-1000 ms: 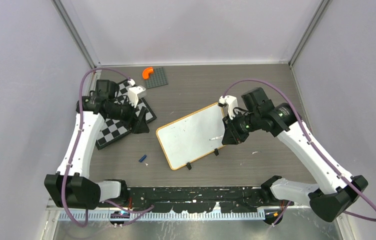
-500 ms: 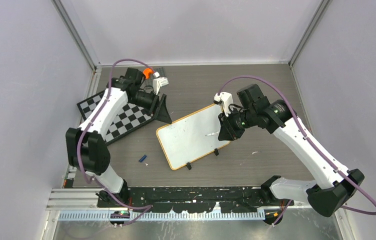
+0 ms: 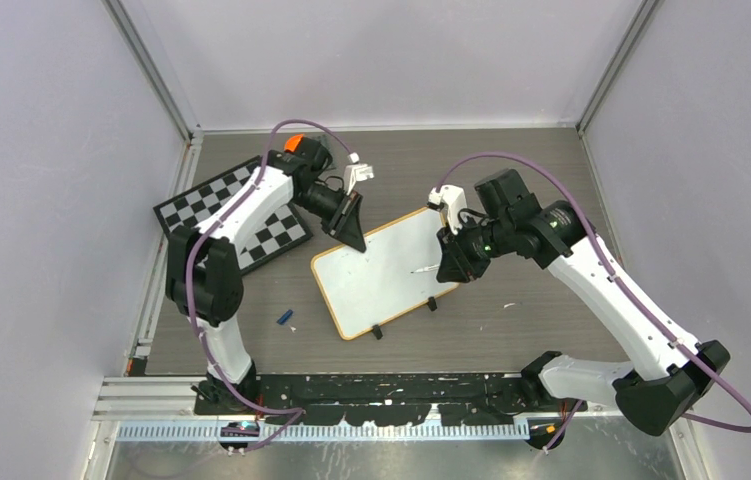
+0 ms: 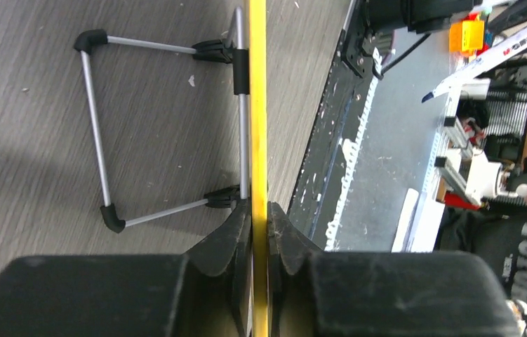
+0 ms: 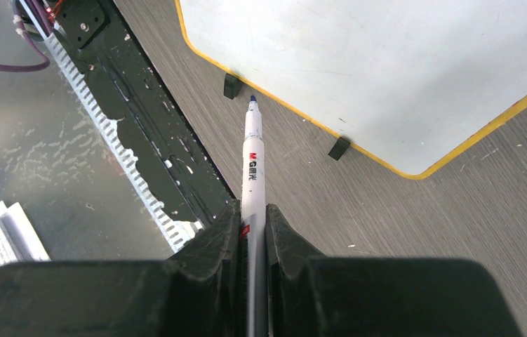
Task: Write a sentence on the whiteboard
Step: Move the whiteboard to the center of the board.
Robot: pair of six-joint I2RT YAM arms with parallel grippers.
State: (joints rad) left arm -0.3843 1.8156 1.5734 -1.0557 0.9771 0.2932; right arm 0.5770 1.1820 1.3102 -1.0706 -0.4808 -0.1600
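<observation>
**Whiteboard held for writing.** The whiteboard (image 3: pixel 381 272) is shown near the middle of the table (image 3: pixel 531 170), turned at an angle. The checkered board (image 3: pixel 221 205) lies apart to its left.

The left gripper (image 4: pixel 259 210) is closed on the board's far edge. In the left wrist view the thin yellow-orange rim (image 4: pixel 257 105) is seen edge-on, pinched between the two black fingers. This hold is judged to steady the board against the push of writing. A wire stand (image 4: pixel 99 126), made of thin grey rod with black rubber corners, projects from the board's back onto the table. The board is therefore taken to be propped rather than flat, though its slope cannot be told.

The right gripper (image 5: pixel 252 210) is clamped on a slim white marker (image 5: pixel 252 158), which is aligned with the fingers so that its blue tip points toward the board. Whether the tip touches the surface cannot be told.

The board's face is glossy white with rounded corners, and two small black feet (image 5: pixel 231 84) are set along its near edge. The table is a matt grey wood grain. Of the sentence, no stroke is seen on the face, so writing is judged not yet begun.
</observation>
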